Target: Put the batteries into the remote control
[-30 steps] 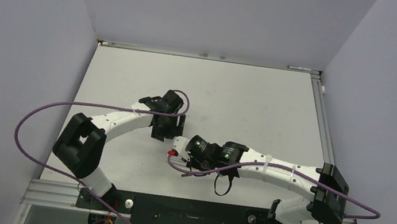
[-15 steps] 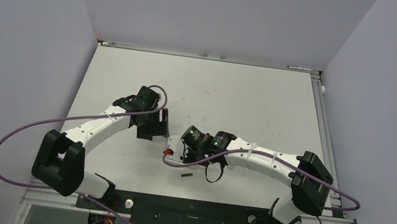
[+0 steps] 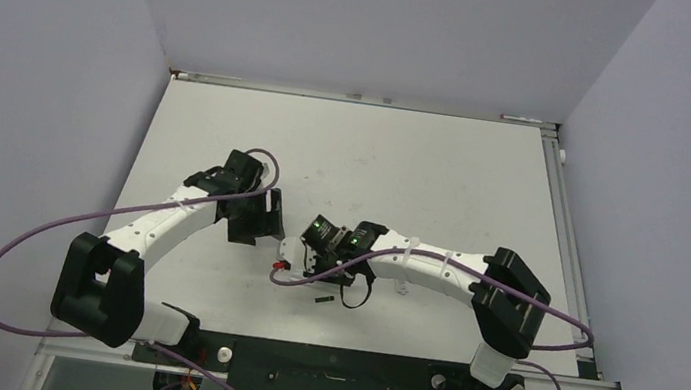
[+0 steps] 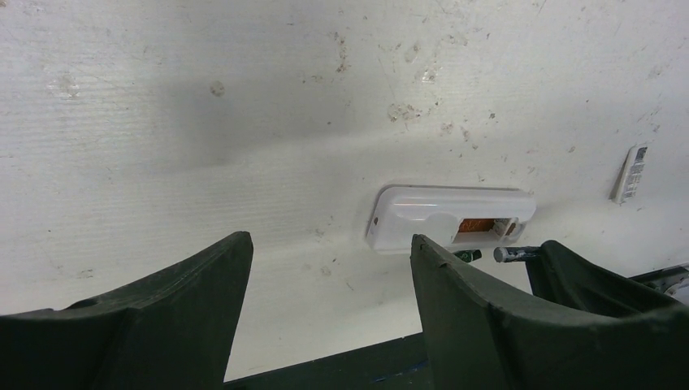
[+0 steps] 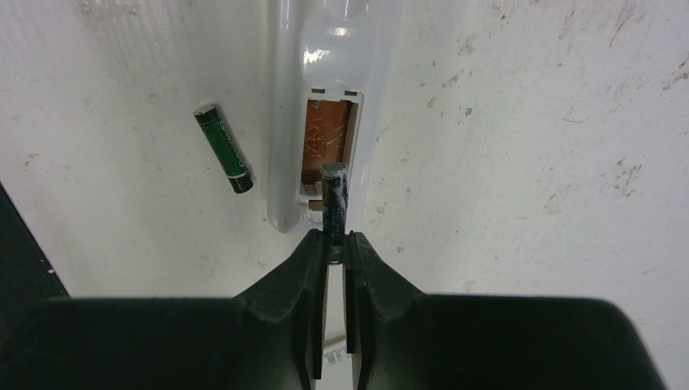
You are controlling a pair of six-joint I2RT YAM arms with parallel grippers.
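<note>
The remote control [image 5: 325,73] lies slot side up on the table, its battery slot [image 5: 329,142] open and coppery inside. My right gripper [image 5: 333,240] is shut on one dark battery [image 5: 333,195], whose far end hangs over the near end of the slot. A second battery [image 5: 223,149], green and black, lies loose on the table left of the remote. In the left wrist view the remote [image 4: 422,213] lies ahead of my open left gripper [image 4: 329,252], which holds nothing. From above, the two grippers flank the remote [image 3: 291,246], and the loose battery [image 3: 325,299] lies nearer the bases.
A small white barcode label [image 4: 631,172] lies on the scuffed white table [image 3: 425,175] right of the remote. Purple cables loop off both arms. The black base rail [image 3: 328,374] runs along the near edge, and walls close in three sides.
Both arms have shifted left. The left gripper has drawn back from the remote's left side. The right gripper has followed with its battery.
</note>
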